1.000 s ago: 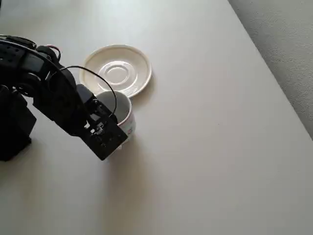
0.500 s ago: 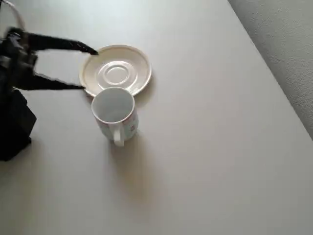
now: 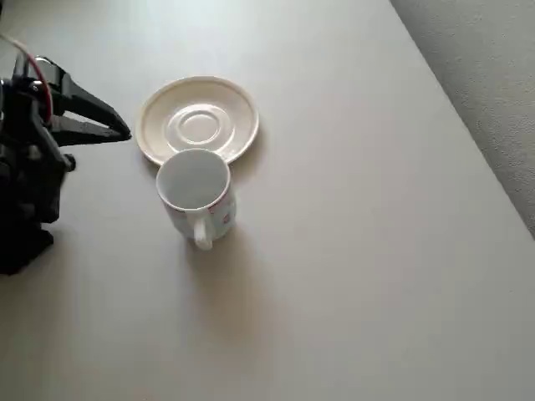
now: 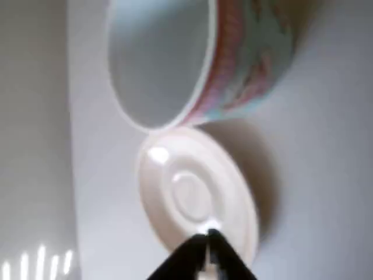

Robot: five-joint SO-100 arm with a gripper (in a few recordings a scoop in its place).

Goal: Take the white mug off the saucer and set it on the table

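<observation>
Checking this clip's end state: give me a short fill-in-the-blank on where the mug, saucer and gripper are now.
1. The white mug stands upright on the ____, not on the saucer.
2. In the overhead view the mug's handle points toward the ____ edge of the picture.
3. The saucer has ____ on it.
4. The gripper, left of the saucer in the overhead view, holds ____.

Missing words: table; bottom; nothing; nothing

We see the gripper (image 3: 125,132) pulled back off the white mug (image 3: 195,187) to the overhead frame's left edge; half a second ago spread wide, its fingers now nearly meet.
</observation>
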